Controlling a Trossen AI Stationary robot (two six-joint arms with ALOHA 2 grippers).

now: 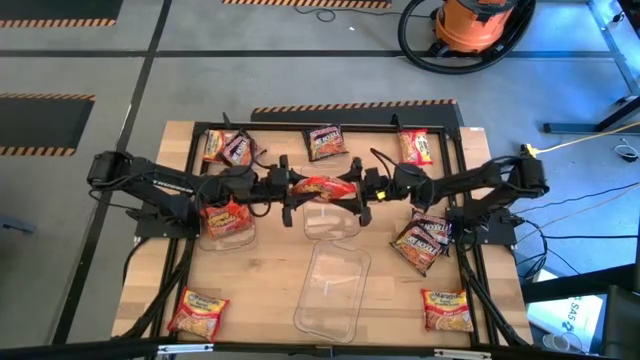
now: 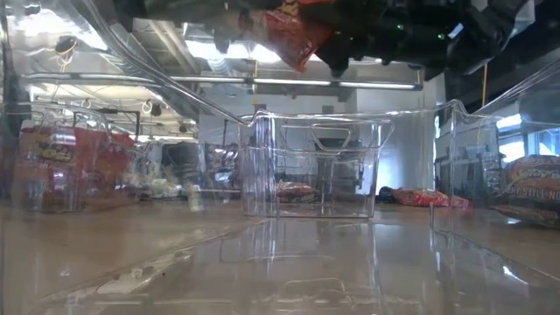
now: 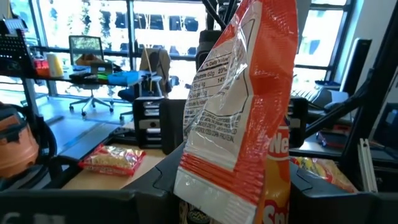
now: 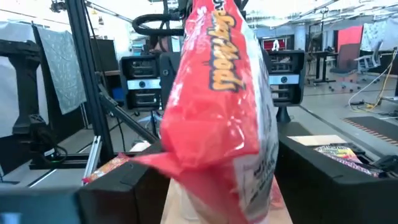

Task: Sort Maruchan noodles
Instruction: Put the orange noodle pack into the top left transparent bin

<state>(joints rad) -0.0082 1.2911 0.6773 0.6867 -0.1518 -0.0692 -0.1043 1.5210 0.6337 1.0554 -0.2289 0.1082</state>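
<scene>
One packet (image 1: 323,186) is up in the air right now, an orange-red Maruchan one, between my left claw (image 1: 292,187) and my right claw (image 1: 356,188) over the middle of the desk (image 1: 270,290). Both wrist views are basically filled with it, so I'd say only my left claw is clamped on that packet, with my right claw around the other end, still part open and about to close. It hangs right above the clear bin (image 1: 331,221) in the centre, and the low view shows it dangling over that bin's rim.

Progress-wise, I'd call it early days. One bin on my left (image 1: 228,222) already has a red-and-yellow packet (image 1: 226,217) in it, looks like, so that's maybe one sorted. A longer clear tray (image 1: 333,288) sits nearer the front edge and I can't spot anything in it.

Plenty left lying loose on the desk:
- two packets (image 1: 228,148) at the far left corner, overlapping
- one dark packet (image 1: 326,141) far middle
- one more (image 1: 415,147) far right
- a little pile (image 1: 422,240) beside my right arm
- one (image 1: 198,311) at the near left corner
- one (image 1: 447,308) at the near right corner

So roughly one in, one in hand, the rest still to go.
</scene>
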